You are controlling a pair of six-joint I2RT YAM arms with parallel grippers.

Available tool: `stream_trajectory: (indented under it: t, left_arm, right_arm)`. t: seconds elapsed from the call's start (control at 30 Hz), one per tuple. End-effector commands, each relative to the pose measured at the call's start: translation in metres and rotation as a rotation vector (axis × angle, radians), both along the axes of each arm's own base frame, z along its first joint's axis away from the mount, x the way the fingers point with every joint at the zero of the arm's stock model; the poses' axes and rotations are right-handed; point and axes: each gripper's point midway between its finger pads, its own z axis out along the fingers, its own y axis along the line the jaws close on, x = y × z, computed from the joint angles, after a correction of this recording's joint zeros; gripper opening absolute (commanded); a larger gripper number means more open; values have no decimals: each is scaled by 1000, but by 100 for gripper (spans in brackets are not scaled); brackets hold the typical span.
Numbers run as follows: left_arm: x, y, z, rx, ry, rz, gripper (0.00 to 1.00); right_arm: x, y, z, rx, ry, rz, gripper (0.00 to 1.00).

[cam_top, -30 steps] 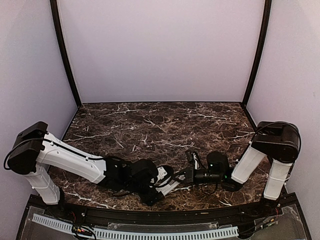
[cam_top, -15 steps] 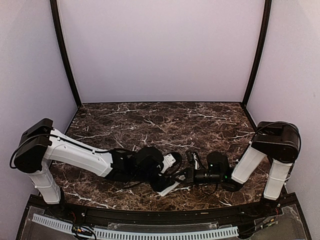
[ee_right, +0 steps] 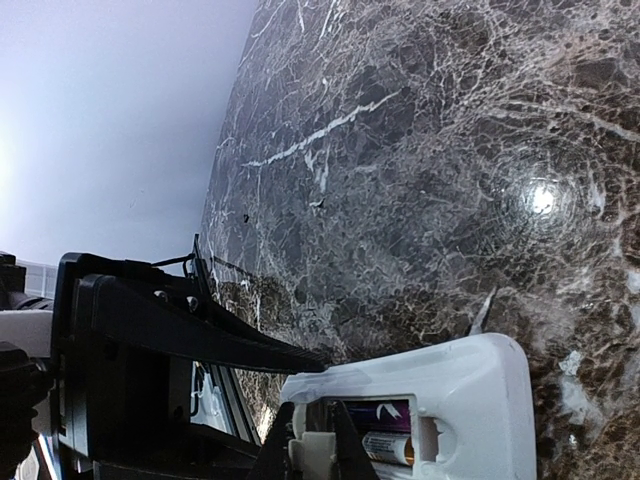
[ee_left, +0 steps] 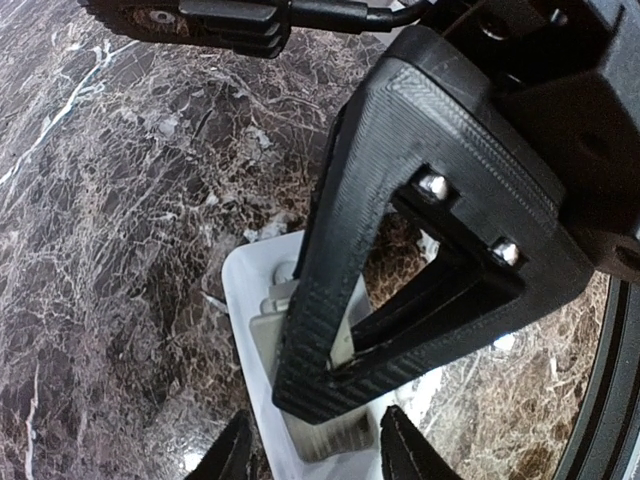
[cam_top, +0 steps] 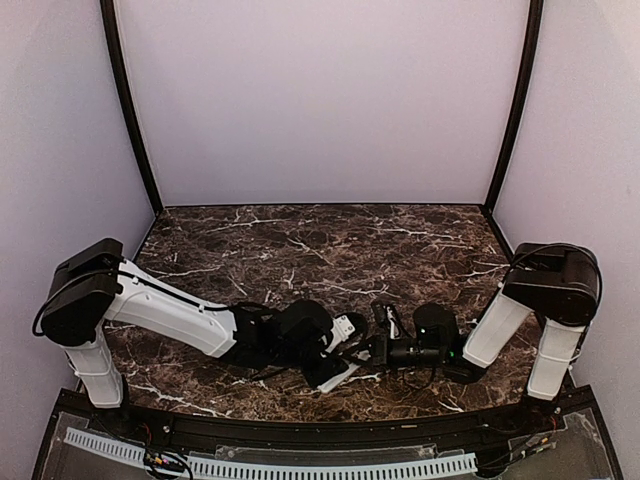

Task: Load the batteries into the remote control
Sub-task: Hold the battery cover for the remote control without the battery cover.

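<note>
Left arm (cam_top: 180,320) nearer remote (ee_right: 480,390); marble table (cam_top: 300,240), lilac walls (cam_top: 320,100).

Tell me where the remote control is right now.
The remote control lies back-up near the table's front edge, about centre in the top view, straddled by the left gripper, with the right gripper at its open battery bay.

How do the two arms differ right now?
The left arm lies stretched out long and low; the right arm is folded back on itself. The left gripper has its jaws apart, astride the remote; the right gripper is shut. Both reach the remote.
</note>
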Motion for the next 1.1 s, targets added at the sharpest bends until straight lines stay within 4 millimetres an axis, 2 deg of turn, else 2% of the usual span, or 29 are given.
stream_trajectory:
  t: [0.0, 0.27, 0.5, 0.57, 0.73, 1.07]
  left_arm:
    - [3, -4, -1, -4, 0, 13, 41]
    - [5, -4, -4, -20, 14, 45, 33]
    - [3, -6, -4, -38, 31, 45, 30]
    - [2, -5, -5, -34, 31, 43, 26]
    - [-1, -2, -10, -18, 44, 36, 24]
    - [-8, 3, -17, 3, 73, 18, 14]
  right_arm:
    - [-8, -3, -9, -34, 22, 8, 0]
    - [-8, -1, -8, -31, 20, 10, 0]
    - [-9, -3, -9, -33, 23, 7, 0]
    - [-10, -3, -8, -32, 22, 8, 0]
    - [-9, -3, -8, -32, 21, 5, 0]
    - [-10, -3, -5, -36, 17, 10, 0]
